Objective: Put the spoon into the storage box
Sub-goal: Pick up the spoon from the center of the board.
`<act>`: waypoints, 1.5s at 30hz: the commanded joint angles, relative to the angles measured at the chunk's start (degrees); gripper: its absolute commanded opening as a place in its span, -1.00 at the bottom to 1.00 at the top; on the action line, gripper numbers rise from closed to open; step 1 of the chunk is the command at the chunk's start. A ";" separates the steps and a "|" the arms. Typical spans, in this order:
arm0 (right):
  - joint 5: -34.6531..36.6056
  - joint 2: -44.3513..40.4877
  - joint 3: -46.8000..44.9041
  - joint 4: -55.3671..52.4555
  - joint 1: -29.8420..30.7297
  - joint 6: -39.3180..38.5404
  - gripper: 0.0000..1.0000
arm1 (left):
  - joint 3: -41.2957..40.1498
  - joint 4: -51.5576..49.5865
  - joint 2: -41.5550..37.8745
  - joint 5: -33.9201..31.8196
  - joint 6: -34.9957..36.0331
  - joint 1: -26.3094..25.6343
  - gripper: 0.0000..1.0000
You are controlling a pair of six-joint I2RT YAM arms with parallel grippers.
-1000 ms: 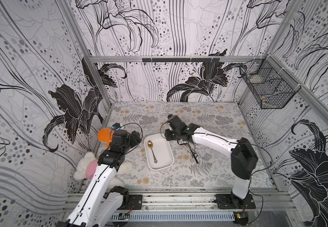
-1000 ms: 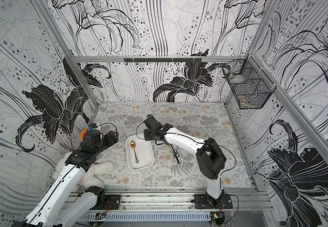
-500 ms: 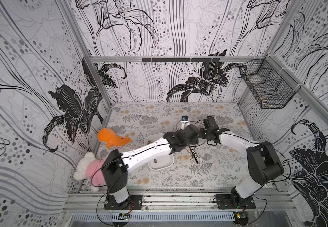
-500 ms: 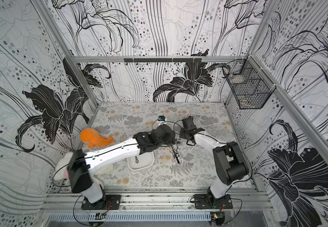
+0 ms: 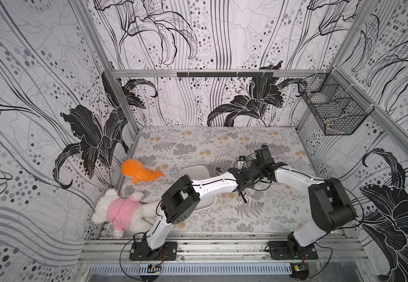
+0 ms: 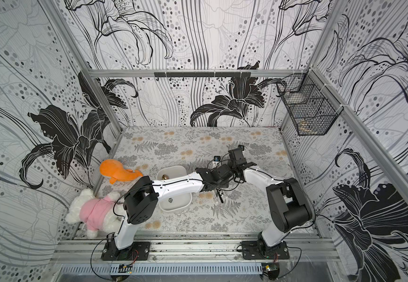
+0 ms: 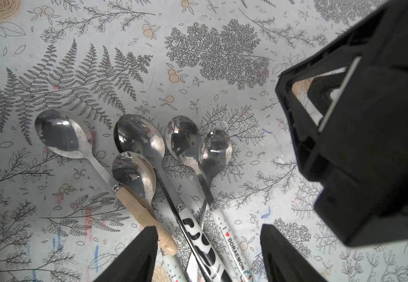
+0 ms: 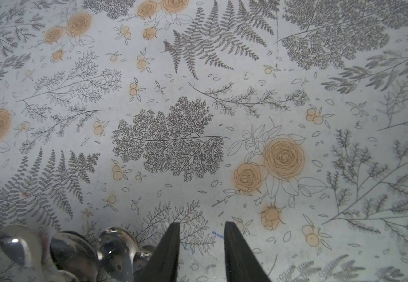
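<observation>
Pickup was in hand: the left gripper point(image 7: 208, 228), fingers wide, hung over the spoons point(image 7: 137, 144) piled beside the box point(image 6: 173, 207). The right gripper point(image 8: 201, 224) stood narrow and empty. The next move required lowering and closing on one handle.

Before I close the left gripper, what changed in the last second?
The left arm swung from its folded pose by the orange plush toy across the white shallow plastic storage box; the left gripper, open, now hangs over the handles of the piled metal spoons. The right gripper, empty, withdrew from the box's far end toward its own side. Box, gold spoon inside and pile stayed put.
</observation>
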 commanded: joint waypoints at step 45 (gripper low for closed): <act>-1.77 2.41 0.58 0.44 0.01 0.22 -0.31 | -18.76 6.69 -1.32 3.70 -3.49 7.84 -0.42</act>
